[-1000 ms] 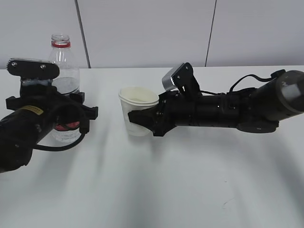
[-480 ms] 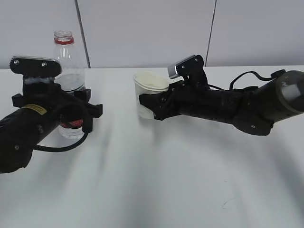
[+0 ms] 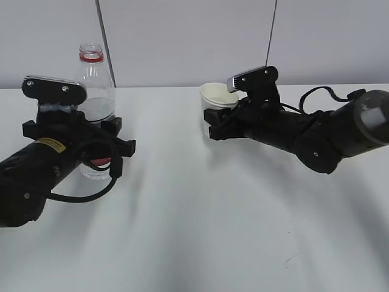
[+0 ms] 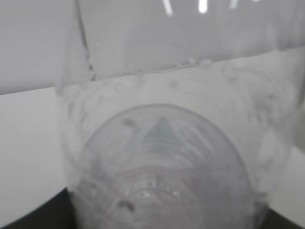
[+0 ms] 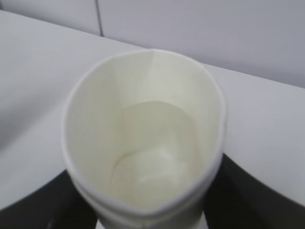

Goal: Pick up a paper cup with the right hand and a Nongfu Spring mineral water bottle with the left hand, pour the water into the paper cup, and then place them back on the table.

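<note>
Both are lifted: right pincer [image 3: 214, 123] clenches the cream paper cup [image 3: 214, 97], left pincer [image 3: 97, 146] the clear plastic bottle [image 3: 95, 79]; next, set both back on the table.

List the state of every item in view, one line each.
Paper cup: held off the table, upright, rim squeezed oval, water visible inside.
Water bottle: upright, uncapped, partly filled, gripped low on its body.
Right gripper: shut on the paper cup.
Left gripper: shut on the water bottle.
Table: white, with a small dark scuff.
</note>
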`<state>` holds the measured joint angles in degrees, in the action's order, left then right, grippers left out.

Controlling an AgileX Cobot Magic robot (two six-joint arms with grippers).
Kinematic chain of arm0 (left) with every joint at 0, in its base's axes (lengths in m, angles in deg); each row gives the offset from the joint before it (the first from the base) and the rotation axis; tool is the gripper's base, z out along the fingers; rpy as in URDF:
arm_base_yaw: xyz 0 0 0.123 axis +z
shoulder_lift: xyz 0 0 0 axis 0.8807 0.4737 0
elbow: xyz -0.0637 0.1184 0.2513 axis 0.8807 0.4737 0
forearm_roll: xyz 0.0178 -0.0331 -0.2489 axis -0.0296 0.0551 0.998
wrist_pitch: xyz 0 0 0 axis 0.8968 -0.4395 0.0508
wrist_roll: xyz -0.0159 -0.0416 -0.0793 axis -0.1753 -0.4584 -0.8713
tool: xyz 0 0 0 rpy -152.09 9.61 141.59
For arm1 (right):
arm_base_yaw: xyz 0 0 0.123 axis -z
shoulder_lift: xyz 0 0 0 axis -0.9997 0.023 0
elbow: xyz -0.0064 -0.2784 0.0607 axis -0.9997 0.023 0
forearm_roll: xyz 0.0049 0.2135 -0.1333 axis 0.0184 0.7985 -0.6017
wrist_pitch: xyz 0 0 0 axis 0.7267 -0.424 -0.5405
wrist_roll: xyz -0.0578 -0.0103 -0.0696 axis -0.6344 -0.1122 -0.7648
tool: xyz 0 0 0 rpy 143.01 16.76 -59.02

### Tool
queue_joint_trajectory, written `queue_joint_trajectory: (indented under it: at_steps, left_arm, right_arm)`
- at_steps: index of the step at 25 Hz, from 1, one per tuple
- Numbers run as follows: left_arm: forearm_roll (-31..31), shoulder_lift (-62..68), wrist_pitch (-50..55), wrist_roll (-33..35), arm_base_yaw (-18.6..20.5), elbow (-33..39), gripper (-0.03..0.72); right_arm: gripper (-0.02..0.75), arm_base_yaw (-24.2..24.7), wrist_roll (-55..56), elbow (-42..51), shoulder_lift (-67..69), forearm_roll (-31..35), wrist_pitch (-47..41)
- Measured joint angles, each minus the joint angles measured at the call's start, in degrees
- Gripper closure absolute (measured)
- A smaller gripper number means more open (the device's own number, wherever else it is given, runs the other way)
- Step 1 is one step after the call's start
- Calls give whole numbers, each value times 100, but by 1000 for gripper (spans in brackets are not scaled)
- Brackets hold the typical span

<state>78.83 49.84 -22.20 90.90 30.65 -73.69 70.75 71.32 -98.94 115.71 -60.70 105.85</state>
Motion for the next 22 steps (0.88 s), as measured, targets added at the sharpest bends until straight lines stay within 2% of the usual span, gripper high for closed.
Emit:
queue_joint_trajectory:
  at_steps: [6,11,14,22]
  left_arm:
    - [-30,23,-150,0,39,0,315]
    - [-85,23,-170,-3,181,0,315]
    - [-182,23,-182,-3,246,0,315]
    - [-231,23,-213,-3,318,0,315]
  right_arm:
    - [303,53,-683,0,0,1585,-156]
    - [303,78,-1547,0,12,2566,-172]
    - [303,78,-1737,0,103,2844,-160]
    - [303,78,-1866,0,455,2909,296]
